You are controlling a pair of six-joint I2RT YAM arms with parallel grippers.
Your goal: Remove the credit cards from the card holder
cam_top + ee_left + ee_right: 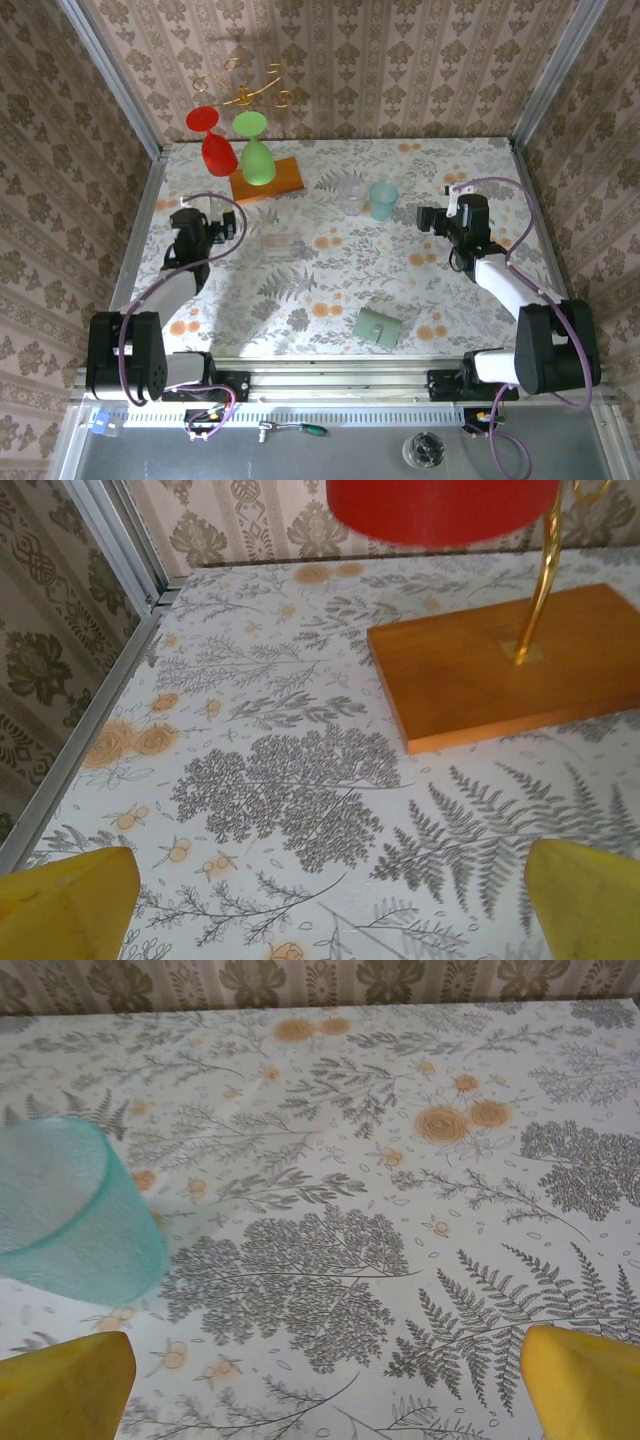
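The card holder (pixel 378 326) is found folded shut near the table's front edge, between the arm bases and nearer the right one; the credit cards are judged to be tucked inside. The right gripper (pixel 430 218) and left gripper (pixel 228 222) are both spread wide and empty, well apart from it, by the teal cup (pixel 383 200) and wooden board (pixel 268 180). The holder is best pinned by one and unfolded by the other first.

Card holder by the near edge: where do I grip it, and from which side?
Probably from straight above with the open right tool, the nearer one, pinching the card holder across its opposite edges. It lies flat, closed and slightly turned on the table, so nothing stands up for a sideways grip.
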